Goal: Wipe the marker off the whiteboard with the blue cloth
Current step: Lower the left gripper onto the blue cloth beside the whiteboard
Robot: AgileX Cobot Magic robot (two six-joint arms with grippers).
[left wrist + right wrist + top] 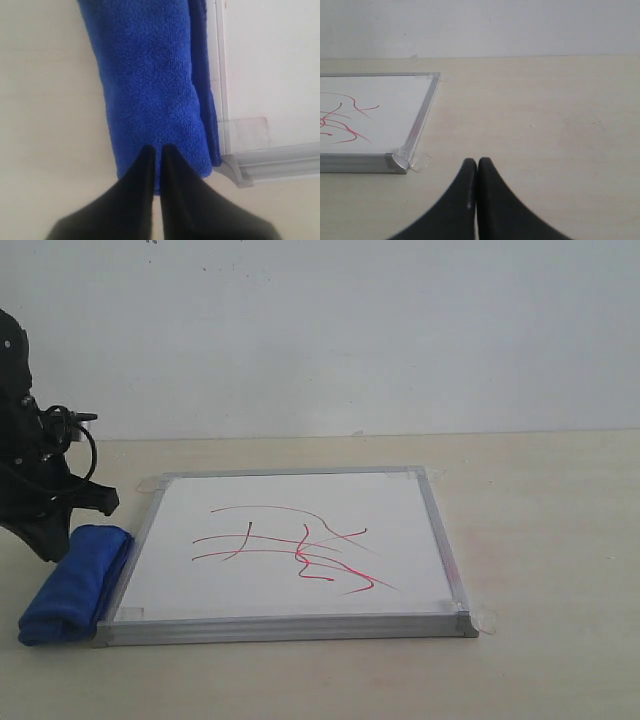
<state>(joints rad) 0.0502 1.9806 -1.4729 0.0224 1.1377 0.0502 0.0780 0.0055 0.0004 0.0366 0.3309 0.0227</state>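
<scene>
Blue cloth [150, 75] lies rolled against the whiteboard [290, 626] frame, likely staged for pickup. Left gripper [156, 150], closed and apparently empty, is poised over the cloth's end. Right gripper [477, 162], closed, idles beside the whiteboard.

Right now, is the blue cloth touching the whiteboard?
Touching. The left wrist view shows the blue cloth pressed along the frame of the whiteboard, no gap visible between them.

A pale beige tabletop [540, 540] meets a plain white wall [350, 330] in soft, even light.
</scene>
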